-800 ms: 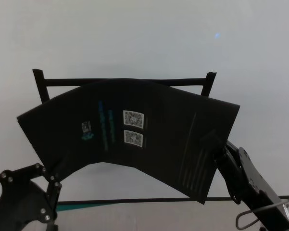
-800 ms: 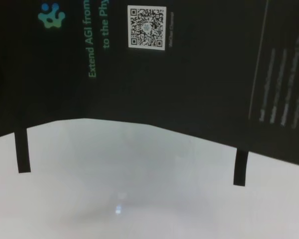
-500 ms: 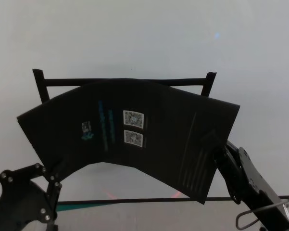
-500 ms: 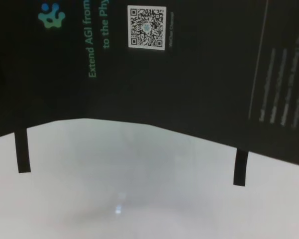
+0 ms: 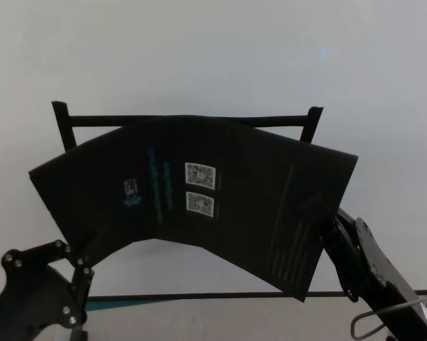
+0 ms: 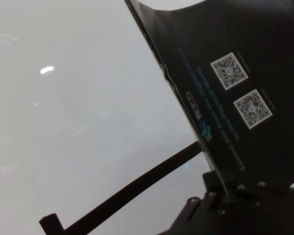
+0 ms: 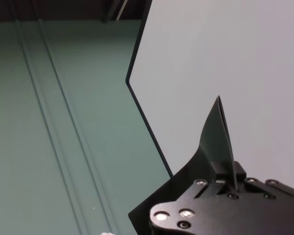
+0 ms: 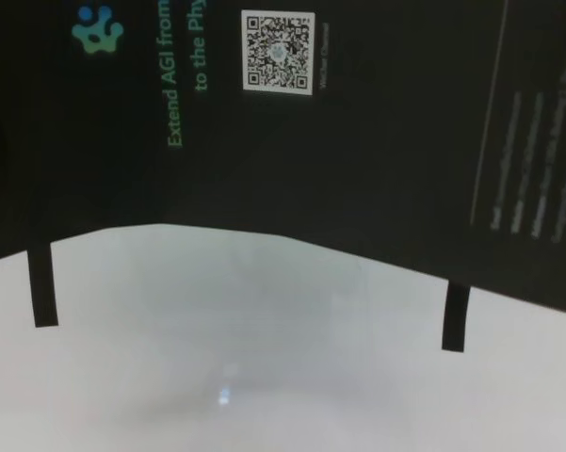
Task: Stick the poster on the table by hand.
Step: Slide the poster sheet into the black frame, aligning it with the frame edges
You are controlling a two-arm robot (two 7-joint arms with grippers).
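Both hands, left (image 5: 77, 264) and right (image 5: 325, 226), grip the bowed poster (image 5: 220, 199) (above the desk (image 5: 199, 64)); uneven lowering risks creases.

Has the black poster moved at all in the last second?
No. In the head view the poster keeps its place against the tape frame on the table, arched between the left gripper and right gripper.
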